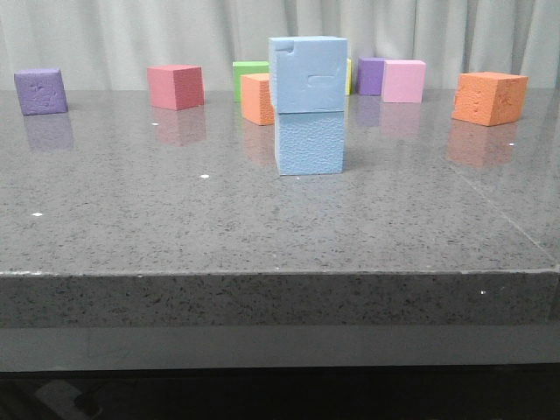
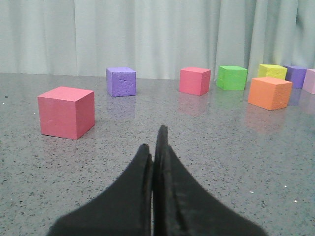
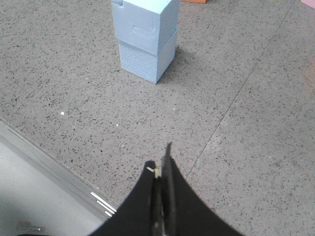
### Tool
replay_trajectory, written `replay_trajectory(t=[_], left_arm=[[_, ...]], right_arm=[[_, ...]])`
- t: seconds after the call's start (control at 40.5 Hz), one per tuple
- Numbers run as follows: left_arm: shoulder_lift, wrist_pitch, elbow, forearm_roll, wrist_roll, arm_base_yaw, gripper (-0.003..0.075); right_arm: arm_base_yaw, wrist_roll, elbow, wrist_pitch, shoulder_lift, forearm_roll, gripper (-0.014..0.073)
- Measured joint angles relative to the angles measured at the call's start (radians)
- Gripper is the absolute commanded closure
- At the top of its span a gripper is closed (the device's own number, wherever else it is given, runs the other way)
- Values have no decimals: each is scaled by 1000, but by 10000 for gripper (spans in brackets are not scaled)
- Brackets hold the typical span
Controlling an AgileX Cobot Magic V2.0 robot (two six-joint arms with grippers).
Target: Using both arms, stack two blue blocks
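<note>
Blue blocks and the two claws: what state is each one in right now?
Upper blue block: dented, resting on the other blue one, not held.
Lower blue block: on the table, carrying the upper one.
Left gripper: shut, empty.
Right gripper: shut, empty, away from the stack.

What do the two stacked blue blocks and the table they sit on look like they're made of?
The upper blue block looks like soft foam: matte, with pressed-in dents on its face. The lower blue block appears to be the same foam, finely pebbled. The table looks like polished speckled grey stone or a composite; it faintly mirrors the cubes.
</note>
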Motion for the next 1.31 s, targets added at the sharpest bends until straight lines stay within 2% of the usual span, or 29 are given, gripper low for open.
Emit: replay_trajectory(t=[0.222,0.37,0.617,0.79,0.987,1.308], left_arm=[[0,0,0,0,0,0,741],[0,0,0,0,0,0,741],[0,0,0,-1,0,0,741],[0,0,0,-1,0,0,741],[0,0,0,-2,0,0,741],[0,0,0,-2,0,0,741]], right_arm=[[-5,0,11,-4,-20,0,718],[-83,-2,91,-91,-149,-10,718],[-251,-2,417,-444,-445,-13,718],[-290,-2,640,-558,-639,-13,718],[-294,-2,817,-632,-791,-13,718],[-301,-2,844,-639,-808,-9,718]])
